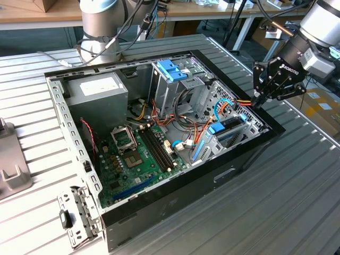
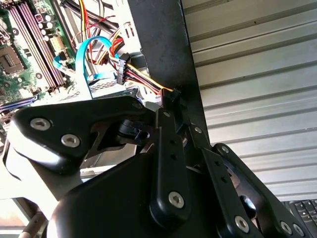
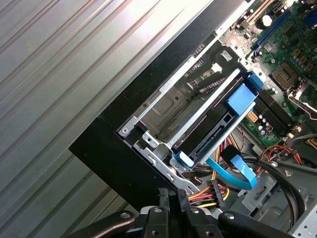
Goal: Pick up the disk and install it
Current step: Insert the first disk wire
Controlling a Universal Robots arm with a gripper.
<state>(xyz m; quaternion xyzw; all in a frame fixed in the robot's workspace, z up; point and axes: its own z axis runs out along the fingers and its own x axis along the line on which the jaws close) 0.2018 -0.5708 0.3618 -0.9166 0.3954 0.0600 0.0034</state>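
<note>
Gripper (image 1: 258, 100) fingers pressed together at the case (image 1: 249, 151) rim on a power connector (image 2: 174, 94); disk (image 1: 229, 129) sits bayed below them — likely rigid, dense, shock-sensitive; grasp its long edges.

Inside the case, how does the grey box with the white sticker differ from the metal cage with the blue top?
The grey box has closed sides; the cage is an open frame. The box carries a white sticker; the cage has a blue plastic top. The box sits in the corner at the exterior view's left; the cage stands upright to its right. Both are bare metal inside the computer case.
</note>
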